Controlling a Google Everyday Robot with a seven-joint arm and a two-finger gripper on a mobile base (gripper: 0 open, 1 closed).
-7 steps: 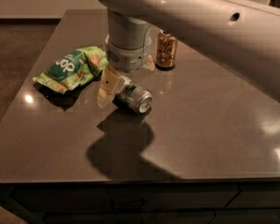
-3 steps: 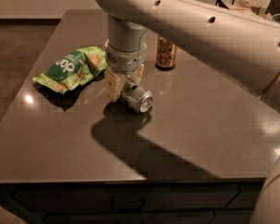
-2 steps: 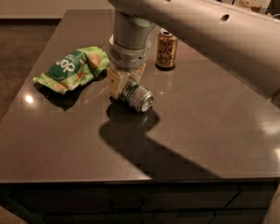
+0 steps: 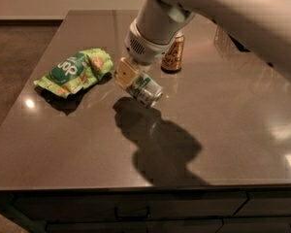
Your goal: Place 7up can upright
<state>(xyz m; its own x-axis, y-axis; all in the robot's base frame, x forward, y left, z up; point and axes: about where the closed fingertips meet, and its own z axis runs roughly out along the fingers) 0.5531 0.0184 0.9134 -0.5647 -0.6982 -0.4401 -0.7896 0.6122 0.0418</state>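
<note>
The 7up can [image 4: 146,89], silver-white with green marks, sits tilted between the fingers of my gripper [image 4: 134,80], its shiny end pointing down and to the right. It hangs a little above the dark table [image 4: 218,130], and its shadow lies apart from it below. The gripper is shut on the can's upper part. One cream finger [image 4: 124,73] shows on the left side of the can; the other is hidden behind it. The white arm comes down from the upper right.
A gold-brown can [image 4: 173,56] stands upright just behind the gripper, partly hidden by the wrist. A green snack bag [image 4: 75,72] lies to the left. The table's front edge runs along the bottom, with drawers below.
The can lay on its side on the table with the gripper lowered over it. Now the gripper has closed on it and raised it off the surface, tilted.
</note>
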